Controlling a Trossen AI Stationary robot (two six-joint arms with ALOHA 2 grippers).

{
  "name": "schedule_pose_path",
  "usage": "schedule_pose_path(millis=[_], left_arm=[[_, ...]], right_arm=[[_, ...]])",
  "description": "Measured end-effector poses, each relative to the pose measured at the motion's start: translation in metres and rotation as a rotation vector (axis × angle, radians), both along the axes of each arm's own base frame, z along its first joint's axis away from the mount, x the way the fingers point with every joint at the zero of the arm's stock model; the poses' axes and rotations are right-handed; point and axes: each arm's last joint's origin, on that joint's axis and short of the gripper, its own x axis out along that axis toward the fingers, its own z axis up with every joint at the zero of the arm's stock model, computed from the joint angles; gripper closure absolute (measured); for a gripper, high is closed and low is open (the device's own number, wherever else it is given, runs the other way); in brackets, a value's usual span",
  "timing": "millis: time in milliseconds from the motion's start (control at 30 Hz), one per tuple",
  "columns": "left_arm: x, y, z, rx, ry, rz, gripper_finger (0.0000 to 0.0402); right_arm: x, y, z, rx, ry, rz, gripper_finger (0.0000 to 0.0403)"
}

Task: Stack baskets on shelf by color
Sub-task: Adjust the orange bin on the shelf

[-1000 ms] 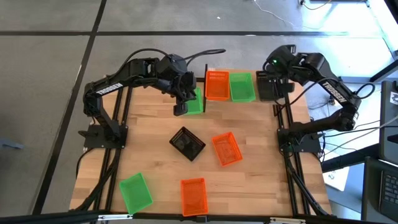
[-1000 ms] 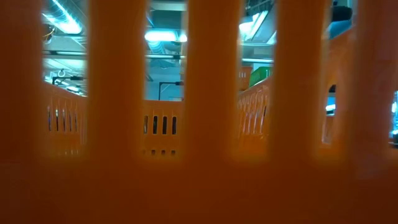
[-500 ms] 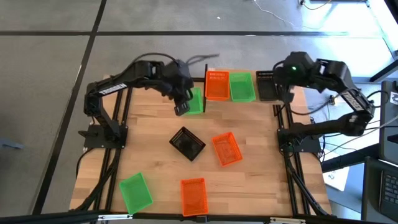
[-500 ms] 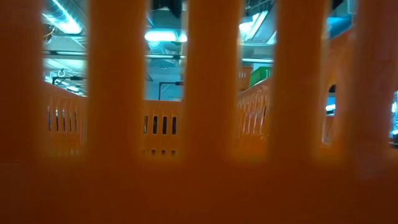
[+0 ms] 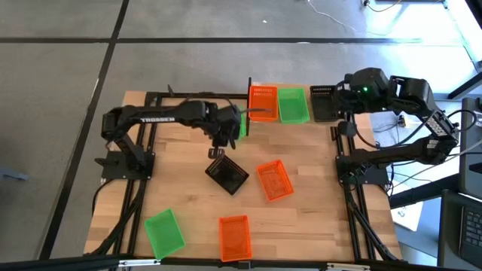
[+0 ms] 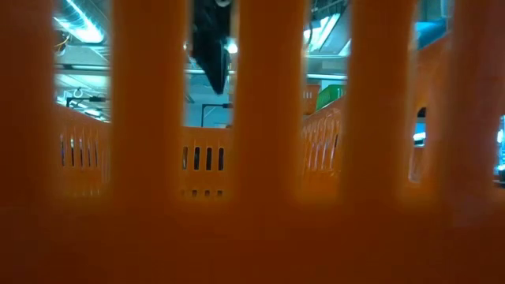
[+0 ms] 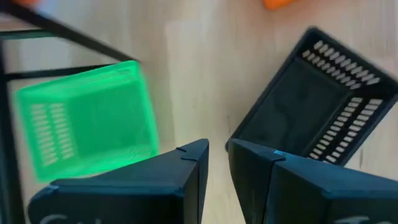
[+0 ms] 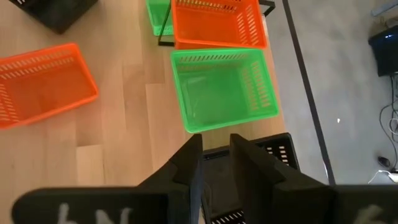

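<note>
Just in front of the shelf (image 5: 280,120), the black basket (image 5: 227,173) lies tilted on the tabletop; it looks light, stiff and mesh-walled, best pinched by one rim; the left gripper (image 7: 216,163) hovers beside its near corner, jaws slightly apart, empty; the right gripper (image 8: 214,163) waits over the shelf's black basket (image 5: 322,104), jaws likewise apart.
</note>
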Motion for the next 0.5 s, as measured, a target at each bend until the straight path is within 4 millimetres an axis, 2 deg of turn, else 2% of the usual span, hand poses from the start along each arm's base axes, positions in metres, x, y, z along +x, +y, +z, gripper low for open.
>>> schedule_pose_path(millis=[233,367,500], left_arm=[[0.0,-0.008,-0.034,0.011,0.022,-0.056,0.0347],[0.001,-0.015,-0.037,0.011,0.026,-0.077,0.0352],[0.004,-0.023,-0.035,0.017,-0.006,-0.104,0.0381]], right_arm=[[0.0,0.001,0.0,0.001,0.002,0.005,0.0321],[0.0,0.001,0.0,0.001,0.002,0.005,0.0321],[0.0,0.001,0.0,0.001,0.001,0.004,0.0321]])
